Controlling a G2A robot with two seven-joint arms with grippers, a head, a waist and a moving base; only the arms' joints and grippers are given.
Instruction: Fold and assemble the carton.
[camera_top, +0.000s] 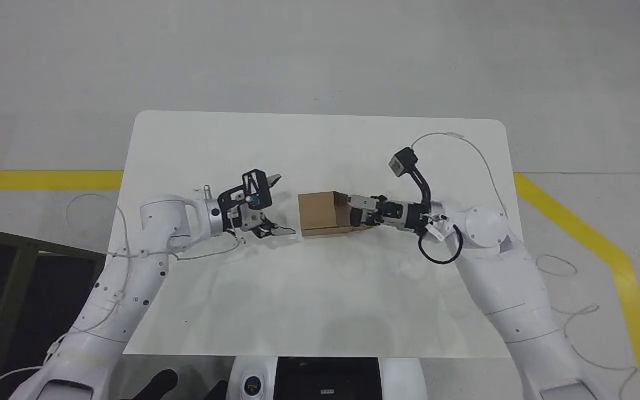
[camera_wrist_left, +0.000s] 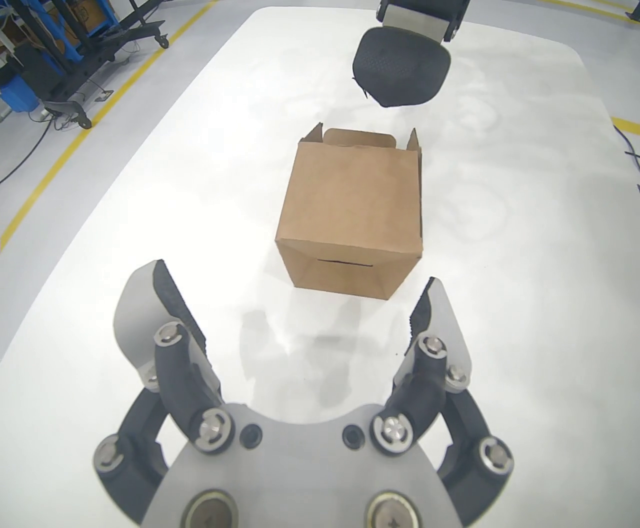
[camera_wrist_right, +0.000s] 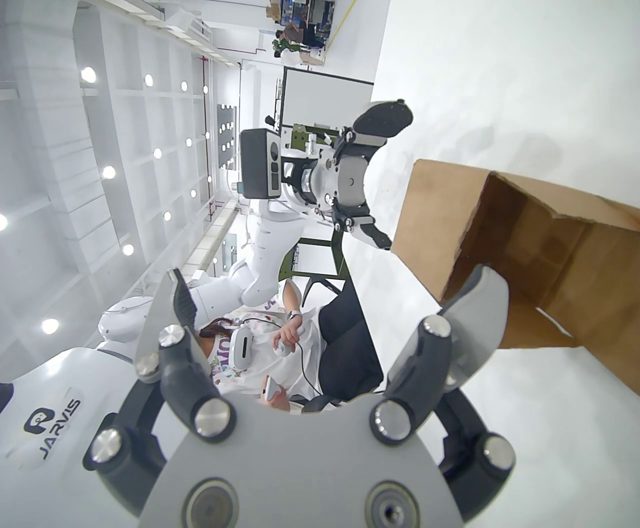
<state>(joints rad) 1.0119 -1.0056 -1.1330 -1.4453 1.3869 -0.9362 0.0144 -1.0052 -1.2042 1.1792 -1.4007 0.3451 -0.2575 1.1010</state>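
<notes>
The carton (camera_top: 323, 213) lies between the left tool (camera_top: 282, 206) and right tool (camera_top: 353, 211).

Plain brown carton (camera_top: 325, 213) on a glossy white bench (camera_top: 320, 300).
The left tool (camera_top: 275, 205) and right tool (camera_top: 358, 211) are silver metal with black, finely dimpled pads (camera_wrist_left: 177, 300); the floor (camera_top: 300, 50) is pale grey, crossed by a yellow stripe (camera_top: 60, 180).

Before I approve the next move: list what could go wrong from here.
The carton lies loose on its side; the left gripper is open and apart from it, so a push could slide it. The open right gripper sits at its open end, where closing might crumple a flap.
</notes>
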